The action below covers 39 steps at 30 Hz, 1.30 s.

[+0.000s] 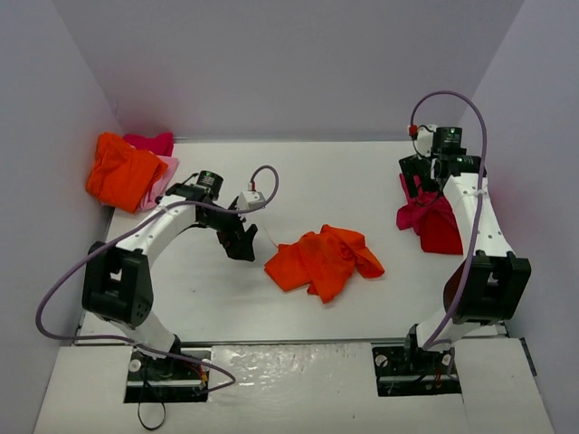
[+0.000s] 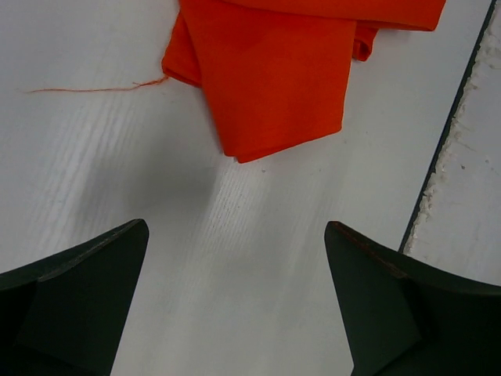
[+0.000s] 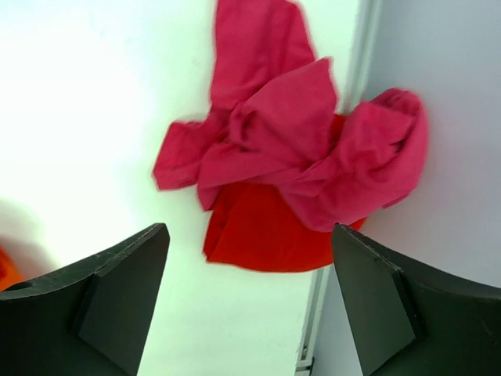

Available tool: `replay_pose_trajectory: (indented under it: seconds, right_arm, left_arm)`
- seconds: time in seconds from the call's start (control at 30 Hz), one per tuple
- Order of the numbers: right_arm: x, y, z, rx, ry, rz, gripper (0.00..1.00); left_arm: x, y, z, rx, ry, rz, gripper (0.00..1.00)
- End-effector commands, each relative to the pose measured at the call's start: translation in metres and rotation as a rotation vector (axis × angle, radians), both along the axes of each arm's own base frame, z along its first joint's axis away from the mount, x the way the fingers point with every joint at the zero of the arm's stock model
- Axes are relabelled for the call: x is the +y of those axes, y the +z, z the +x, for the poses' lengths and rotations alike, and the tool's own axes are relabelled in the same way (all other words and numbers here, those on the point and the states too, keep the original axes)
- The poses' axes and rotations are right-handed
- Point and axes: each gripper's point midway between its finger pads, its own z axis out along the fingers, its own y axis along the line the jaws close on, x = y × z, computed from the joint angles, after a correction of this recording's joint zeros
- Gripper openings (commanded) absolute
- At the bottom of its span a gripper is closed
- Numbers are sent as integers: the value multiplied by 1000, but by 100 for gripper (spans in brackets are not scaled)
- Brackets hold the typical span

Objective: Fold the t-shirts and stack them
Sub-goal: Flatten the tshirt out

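Your left gripper (image 2: 235, 227) hangs over the table (image 1: 344, 181) with its fingers wide apart and nothing between them, just short of the crumpled orange t-shirt (image 1: 326, 260) at mid-table; your right gripper (image 3: 250, 227) is spread too, gripping nothing, above a crumpled magenta t-shirt (image 3: 290, 149) that lies on a red t-shirt (image 3: 258, 243) against the right wall (image 3: 438, 117); in the far left corner a second orange shirt (image 1: 122, 172) is heaped with a pale pink shirt (image 1: 166, 176) and a second magenta shirt (image 1: 152, 142).

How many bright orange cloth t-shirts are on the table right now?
2. One bright orange cloth t-shirt lies crumpled at the centre of the white table; the other orange t-shirt lies in the far-left corner atop a pale pink cloth shirt. More may be hidden beneath.
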Motion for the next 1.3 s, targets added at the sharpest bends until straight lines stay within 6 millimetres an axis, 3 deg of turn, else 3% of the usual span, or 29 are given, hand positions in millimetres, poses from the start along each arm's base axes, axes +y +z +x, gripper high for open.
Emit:
replay_pose_trajectory:
  seconds: [0.0,0.3,0.97,1.27]
  right_arm:
    - [20,-41,-26,134,71,105,81]
    - [36,-60,-45,179,94,160,79]
    - [52,-59,-53,169,109,143,79]
    - [48,-60,-56,171,98,119,79]
  left_arm:
    - [-19,5,-11,79,-124,-39,95]
    - [-40,-19,-12,178,-209,-10,95]
    - [-67,-63,-5,271,-239,41,91]
    - [-83,-73,-19,341,-325,52,78]
